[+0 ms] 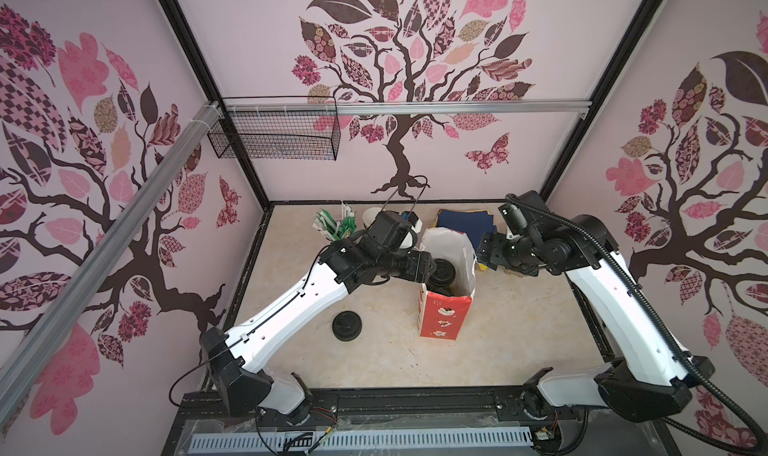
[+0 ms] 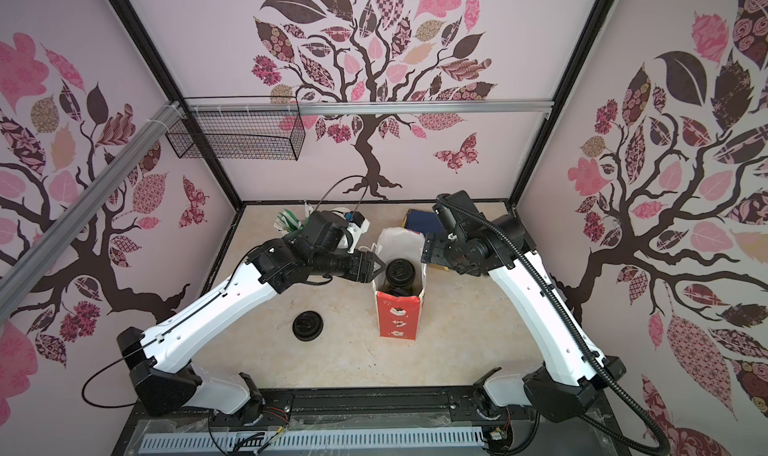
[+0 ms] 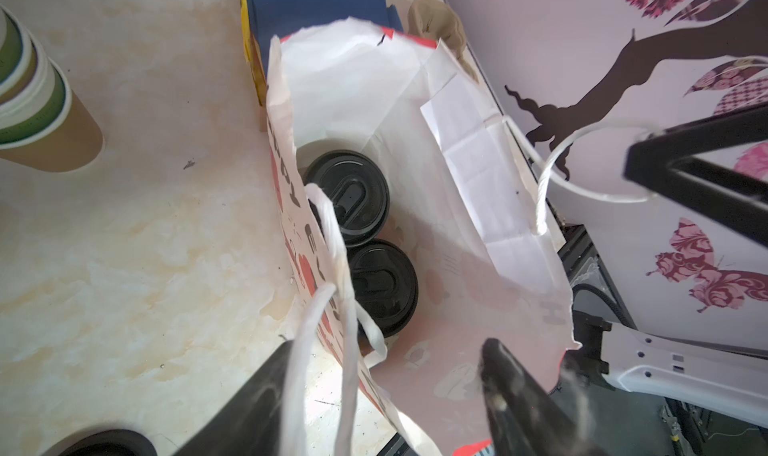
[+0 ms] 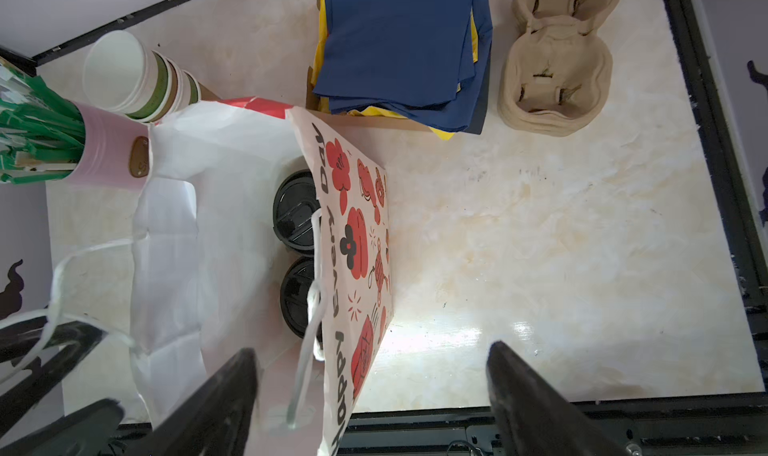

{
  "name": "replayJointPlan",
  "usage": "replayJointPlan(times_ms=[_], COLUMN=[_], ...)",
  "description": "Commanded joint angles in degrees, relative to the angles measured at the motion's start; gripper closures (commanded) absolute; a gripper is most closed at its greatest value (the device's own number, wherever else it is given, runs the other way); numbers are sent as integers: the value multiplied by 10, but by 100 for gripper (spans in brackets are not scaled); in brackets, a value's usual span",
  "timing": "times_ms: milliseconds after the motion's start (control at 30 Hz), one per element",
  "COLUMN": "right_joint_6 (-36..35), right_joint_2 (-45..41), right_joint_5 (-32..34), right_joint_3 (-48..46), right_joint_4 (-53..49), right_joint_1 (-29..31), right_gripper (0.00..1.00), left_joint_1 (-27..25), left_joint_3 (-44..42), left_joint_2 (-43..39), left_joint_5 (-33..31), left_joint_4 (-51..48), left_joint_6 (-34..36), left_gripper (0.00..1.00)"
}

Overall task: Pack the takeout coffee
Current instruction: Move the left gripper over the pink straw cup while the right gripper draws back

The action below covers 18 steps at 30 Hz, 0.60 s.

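A stack of spare lids sits unused left of the printed paper bag. The left gripper hangs at the bag's left rim, jaws wide and empty. Both lidded coffee cups stand side by side inside, seemingly upright, only lids showing. The right gripper, likewise released, hovers at the bag's right rim. I'd say both have let go of the bag, which stands open by itself.

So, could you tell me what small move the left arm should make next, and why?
Probably draw the left gripper up and back from the paper bag: a lidded cup and a second cup stand inside, its fingers are open, and a handle hangs between them.
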Motion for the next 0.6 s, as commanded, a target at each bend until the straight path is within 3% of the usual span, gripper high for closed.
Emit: replayJointPlan(times_ms=[0, 100, 333, 567], right_joint_6=[24, 20, 23, 15], right_joint_2=[12, 17, 13, 30], right_joint_5=[0, 11, 51, 86], right_joint_3=[16, 29, 58, 90], right_joint_4=[-39, -47, -46, -44], right_joint_1=[0, -1, -2, -20], right_gripper=[11, 11, 11, 11], left_joint_1=[11, 19, 55, 152], left_joint_3=[-22, -28, -10, 73], left_joint_2=[-28, -48, -104, -81], left_joint_5=[28, 40, 28, -16], left_joint_4=[28, 25, -33, -117], left_joint_6=[-24, -28, -37, -42], left_gripper=[11, 3, 3, 5])
